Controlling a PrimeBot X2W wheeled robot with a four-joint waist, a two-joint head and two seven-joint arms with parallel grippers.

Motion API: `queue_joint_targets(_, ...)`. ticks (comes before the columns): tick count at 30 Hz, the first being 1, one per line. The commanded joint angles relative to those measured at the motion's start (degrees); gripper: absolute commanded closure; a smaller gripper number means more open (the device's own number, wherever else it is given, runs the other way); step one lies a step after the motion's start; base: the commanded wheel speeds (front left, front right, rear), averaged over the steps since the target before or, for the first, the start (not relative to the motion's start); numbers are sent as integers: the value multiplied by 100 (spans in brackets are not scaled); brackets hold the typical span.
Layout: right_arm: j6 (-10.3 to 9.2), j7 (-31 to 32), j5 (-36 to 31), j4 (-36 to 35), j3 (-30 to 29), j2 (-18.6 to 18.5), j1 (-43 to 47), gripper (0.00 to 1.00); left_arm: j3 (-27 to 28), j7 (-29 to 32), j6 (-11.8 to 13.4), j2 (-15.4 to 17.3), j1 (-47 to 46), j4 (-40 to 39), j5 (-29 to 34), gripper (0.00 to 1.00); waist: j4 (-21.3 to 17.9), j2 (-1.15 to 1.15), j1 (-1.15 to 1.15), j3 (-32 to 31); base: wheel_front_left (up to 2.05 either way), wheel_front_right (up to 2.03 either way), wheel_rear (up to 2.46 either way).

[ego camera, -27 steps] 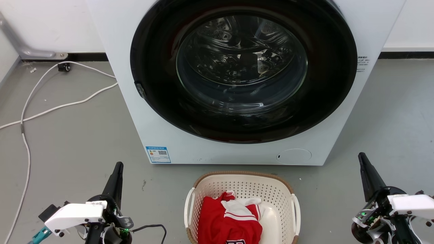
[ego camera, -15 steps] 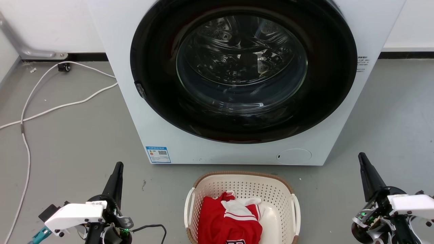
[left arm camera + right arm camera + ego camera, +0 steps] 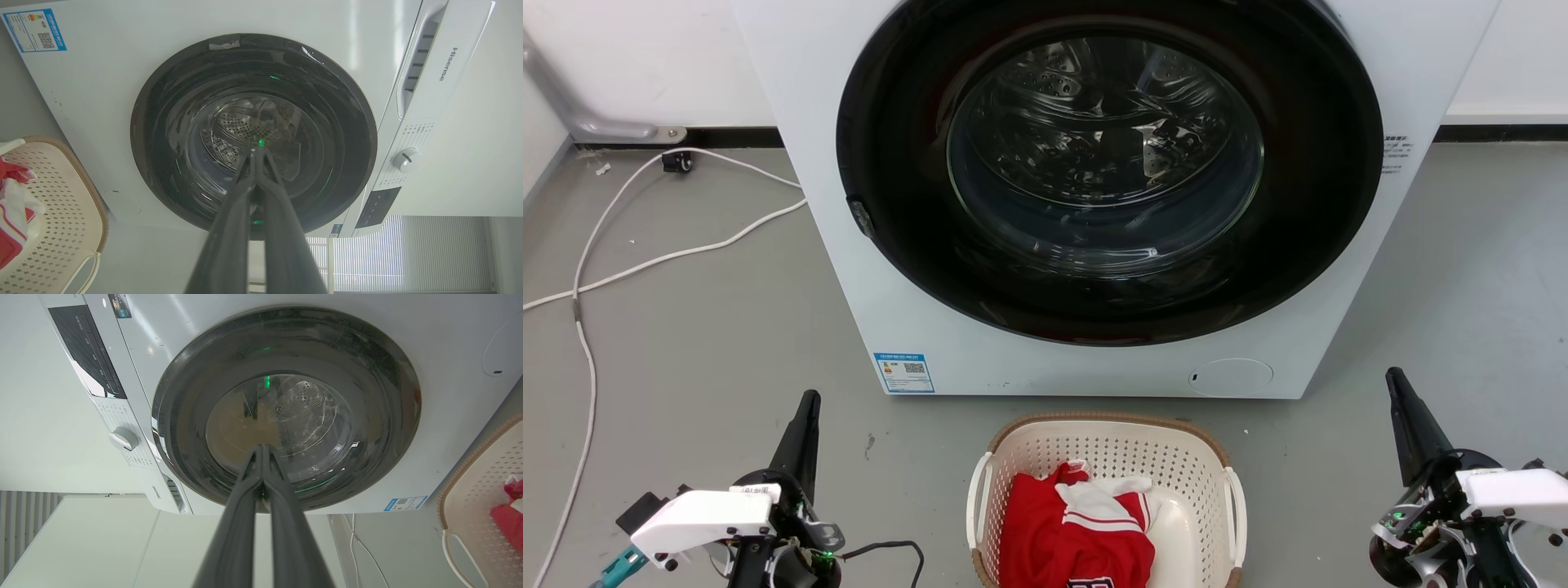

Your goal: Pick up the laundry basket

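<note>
The cream-white laundry basket (image 3: 1107, 445) with a brown rim and white side handles stands on the floor just in front of the washer, at the bottom middle of the head view. A red and white garment (image 3: 1078, 531) lies inside it. My left gripper (image 3: 807, 402) is shut and stands well left of the basket, apart from it. My right gripper (image 3: 1393, 379) is shut and stands well right of it. In the left wrist view the basket (image 3: 61, 212) sits at the left edge; in the right wrist view the basket (image 3: 478, 498) sits at the right edge.
A white front-loading washer (image 3: 915, 327) with a dark round door (image 3: 1107, 171) rises close behind the basket. White cables (image 3: 645, 261) run over the grey floor at the left. A black cable (image 3: 890, 547) trails by my left wrist.
</note>
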Motion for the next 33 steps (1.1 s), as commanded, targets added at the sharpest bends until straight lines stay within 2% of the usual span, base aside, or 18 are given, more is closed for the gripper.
queue_joint_targets(1,0,26,-19,8,-9,21,-64,100,17,3,-18,-7,-63,9,41,100,0,0,0,0,0,0,0)
queue_joint_targets(7,0,22,-23,7,-13,23,-65,100,22,8,-18,-10,-63,9,44,100,0,0,0,0,0,0,0)
queue_joint_targets(8,0,13,-1,15,-2,3,9,0,0,0,1,-4,8,17,4,0,0,0,0,0,0,0,0)
queue_joint_targets(23,0,-343,-330,-56,38,20,250,0,-71,-358,4,-32,261,-50,223,0,-9,0,0,0,0,0,0)
queue_joint_targets(33,0,-594,-1041,-34,-201,22,255,0,219,-609,1,-31,319,27,613,0,-20,0,0,-5,0,0,0)
